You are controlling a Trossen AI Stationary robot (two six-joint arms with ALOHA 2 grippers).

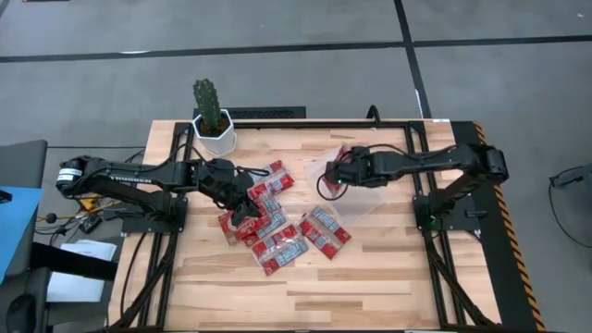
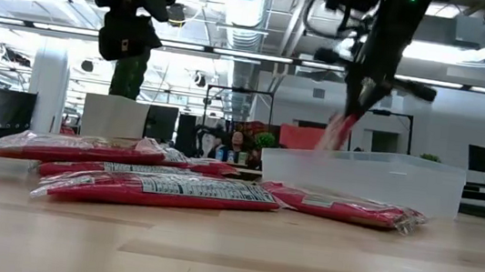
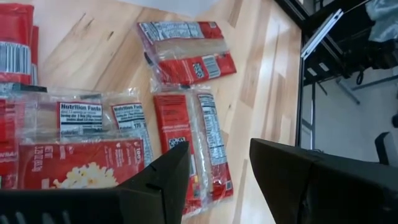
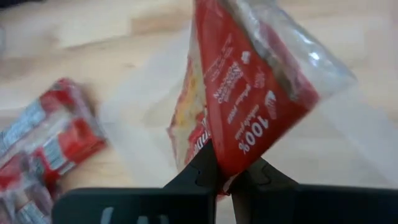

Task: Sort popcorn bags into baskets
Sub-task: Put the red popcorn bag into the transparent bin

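Several red popcorn bags [image 1: 277, 227] lie flat in a loose pile on the wooden table, some label side up [image 3: 186, 53]. My left gripper [image 3: 217, 177] is open and hovers above the pile [image 2: 125, 45], touching nothing. My right gripper [image 4: 227, 177] is shut on one red bag [image 4: 249, 93] and holds it up over the far-left part of the clear plastic tray [image 2: 375, 179]. In the high view the tray [image 1: 375, 199] sits right of the pile, under the right gripper [image 1: 329, 178]. My right gripper pinches the red bag between its two fingers at one end edge [image 4: 231, 163]. The bag is lifted clear of the table. In the low view it hangs tilted below the fingers [image 2: 334, 133], its lower end just above the tray's rim.
A white pot with a cactus [image 1: 213, 125] stands at the table's far edge, left of centre. Black frame rails run along the table's left, right and far sides. Bare wood [image 1: 305, 296] lies along the near side.
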